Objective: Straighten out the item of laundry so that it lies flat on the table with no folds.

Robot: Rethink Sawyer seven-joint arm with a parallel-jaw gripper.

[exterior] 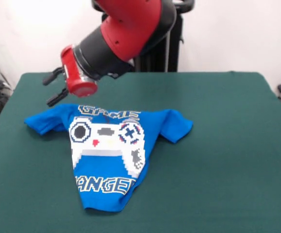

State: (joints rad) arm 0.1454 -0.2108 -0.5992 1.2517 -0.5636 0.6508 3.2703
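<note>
Front view: bottom hem of blue T-shirt point(108, 150) lies nearest, narrowed to point, sides folded under; print faces up, sleeves spread left and right on green table point(227, 160). Gripper point(53, 87) hangs above left sleeve, jaws spread, nothing held. Step judged: reaching for fold; tucked side edges to be drawn outward next.

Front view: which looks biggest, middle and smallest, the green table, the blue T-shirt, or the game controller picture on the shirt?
1. The table: biggest, it spreads almost edge to edge.
2. The T-shirt: middle, it covers only a patch of the table.
3. The controller print: smallest, it fits inside the shirt's front.
</note>
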